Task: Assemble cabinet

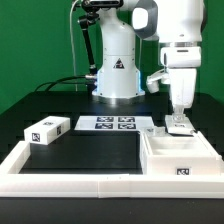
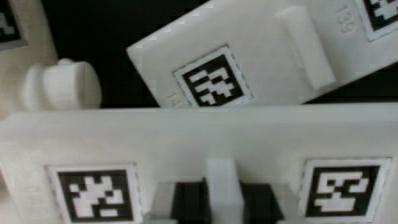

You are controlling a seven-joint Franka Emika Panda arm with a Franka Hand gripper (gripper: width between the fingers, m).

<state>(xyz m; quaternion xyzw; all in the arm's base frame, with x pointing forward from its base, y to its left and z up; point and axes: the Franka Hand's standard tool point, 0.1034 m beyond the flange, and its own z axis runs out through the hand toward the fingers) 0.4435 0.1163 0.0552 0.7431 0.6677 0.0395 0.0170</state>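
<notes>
The white cabinet body (image 1: 182,158) lies open-topped at the exterior view's right, inside the border rail. My gripper (image 1: 178,122) hangs straight down over its far edge. In the wrist view the dark fingers (image 2: 191,203) stand close on either side of a thin white rib of a white cabinet panel (image 2: 196,150) that bears two tags, so the gripper (image 2: 221,200) is shut on it. Beyond it a tilted white panel (image 2: 222,70) with two tags and a round white knob (image 2: 64,85) show. A separate white tagged block (image 1: 47,129) lies at the exterior view's left.
The marker board (image 1: 113,124) lies flat in front of the robot's base (image 1: 117,75). A long white border rail (image 1: 70,178) runs along the front and left of the black mat. Cables trail behind the base at the left.
</notes>
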